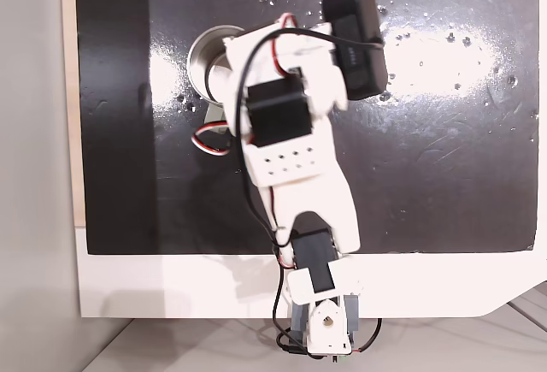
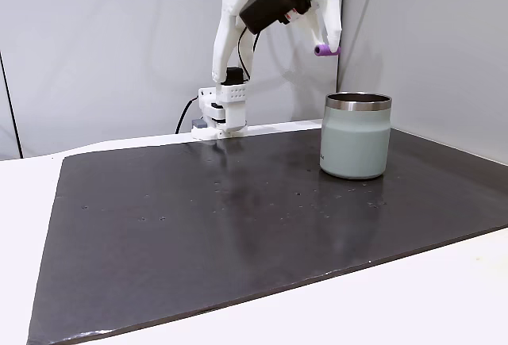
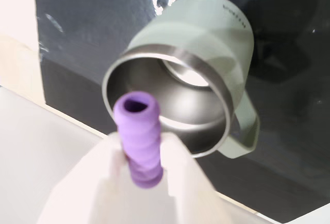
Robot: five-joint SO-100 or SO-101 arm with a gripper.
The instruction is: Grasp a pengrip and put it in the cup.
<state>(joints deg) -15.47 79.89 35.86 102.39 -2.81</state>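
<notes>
The pincer (image 3: 140, 175) is clamped on the pengrip (image 3: 139, 139), held high in the air with the little purple tube poking out past the fingertips. From the side, the pengrip (image 2: 322, 50) hangs above the cup (image 2: 355, 136) but looks nearer its rim than its middle. Through the wrist view the cup (image 3: 206, 64) mouth sits just beyond the tube. Let go now and I reckon it could clip the steel rim and bounce onto the dark tabletop (image 2: 238, 226).

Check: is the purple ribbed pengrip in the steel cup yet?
Out. The purple ribbed pengrip sits clamped in the hand above the empty steel cup.
</notes>
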